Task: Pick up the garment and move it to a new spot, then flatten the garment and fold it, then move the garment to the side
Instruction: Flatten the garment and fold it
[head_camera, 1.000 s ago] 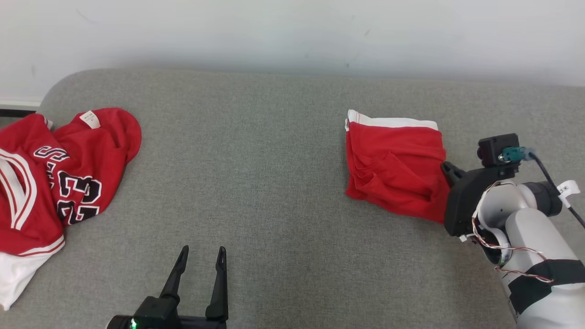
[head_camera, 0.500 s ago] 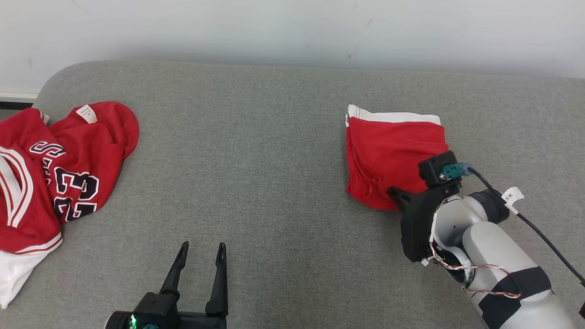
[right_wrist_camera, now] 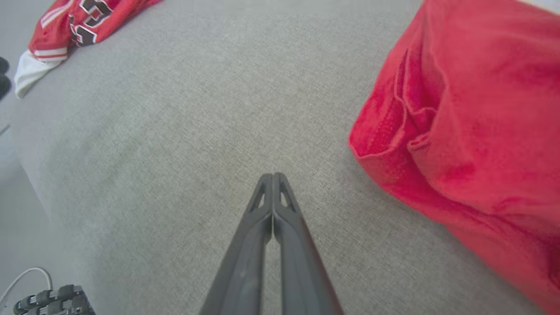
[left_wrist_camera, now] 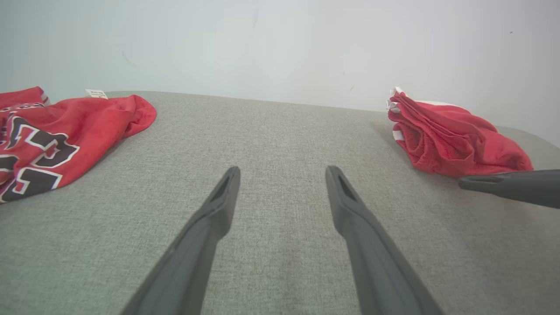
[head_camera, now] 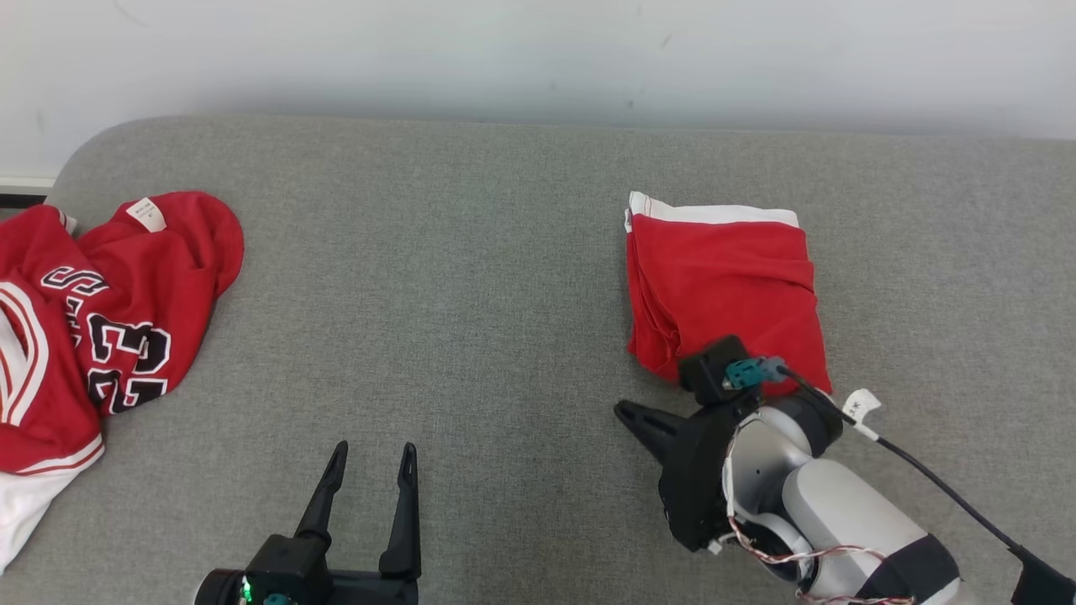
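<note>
The right gripper is seen closed, its two fingers pressed together with nothing caught between them. It is held low over the grey cushion, with the tips turned toward the robot's left. The folded red garment, white-trimmed along its far edge, is laid on the cushion just to the right of this gripper. It is near the wrist but apart from the fingertips, and bare cushion is seen between them in the right wrist view.

The left gripper is seen open and empty, its fingers spread over bare cushion. The garment is placed ahead of it and well to its right. A crumpled red jersey with black numerals is spread well to its left, at the cushion's end. A white wall is seen beyond the cushion.
</note>
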Tool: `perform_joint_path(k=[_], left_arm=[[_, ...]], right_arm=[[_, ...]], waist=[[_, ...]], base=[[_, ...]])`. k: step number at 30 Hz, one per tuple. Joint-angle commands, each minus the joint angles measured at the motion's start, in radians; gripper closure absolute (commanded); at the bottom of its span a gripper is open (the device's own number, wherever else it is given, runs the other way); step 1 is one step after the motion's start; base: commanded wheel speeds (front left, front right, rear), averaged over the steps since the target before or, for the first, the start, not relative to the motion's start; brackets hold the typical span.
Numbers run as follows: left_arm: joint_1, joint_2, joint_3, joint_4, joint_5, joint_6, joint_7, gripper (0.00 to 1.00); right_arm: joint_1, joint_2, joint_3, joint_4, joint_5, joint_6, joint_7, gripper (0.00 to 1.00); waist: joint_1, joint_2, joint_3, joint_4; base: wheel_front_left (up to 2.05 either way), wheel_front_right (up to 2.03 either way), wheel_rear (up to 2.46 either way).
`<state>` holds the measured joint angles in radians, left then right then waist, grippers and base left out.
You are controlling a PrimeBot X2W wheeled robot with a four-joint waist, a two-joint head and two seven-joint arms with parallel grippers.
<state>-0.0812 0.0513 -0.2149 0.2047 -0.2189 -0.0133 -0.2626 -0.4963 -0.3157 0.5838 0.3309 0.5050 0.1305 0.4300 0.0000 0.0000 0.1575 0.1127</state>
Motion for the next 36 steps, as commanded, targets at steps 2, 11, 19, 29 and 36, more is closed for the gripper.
perform_joint_path(k=[2,11,19,29,36], left_arm=[[-0.010,-0.002,0.000,0.002,-0.001,0.000,-0.003,0.00],[-0.002,-0.001,-0.008,-0.002,-0.009,0.004,-0.003,0.00],[-0.029,-0.002,-0.022,-0.012,-0.017,0.004,-0.003,0.00],[-0.037,-0.002,-0.016,-0.011,-0.018,0.010,-0.003,0.00],[-0.038,-0.001,-0.020,-0.003,-0.022,0.012,-0.003,0.00]], right_arm=[[-0.008,0.000,-0.019,-0.017,0.007,0.001,-0.022,1.00],[-0.004,-0.022,-0.324,-0.029,-0.176,0.001,-0.154,1.00],[0.024,0.054,-0.410,0.118,-0.383,0.001,-0.284,1.00],[-0.012,0.175,-0.286,0.248,-0.402,0.001,-0.355,1.00],[-0.039,0.223,-0.161,0.275,-0.356,0.001,-0.394,1.00]], waist=[[0.0000,0.0000,0.001,0.001],[0.0000,0.0000,-0.001,0.021],[0.0000,0.0000,0.049,0.056],[0.0000,0.0000,0.068,0.066],[0.0000,0.0000,0.050,0.053]], base=[[0.00,0.00,0.00],[0.00,0.00,0.00],[0.00,0.00,0.00],[0.00,0.00,0.00],[0.00,0.00,0.00]])
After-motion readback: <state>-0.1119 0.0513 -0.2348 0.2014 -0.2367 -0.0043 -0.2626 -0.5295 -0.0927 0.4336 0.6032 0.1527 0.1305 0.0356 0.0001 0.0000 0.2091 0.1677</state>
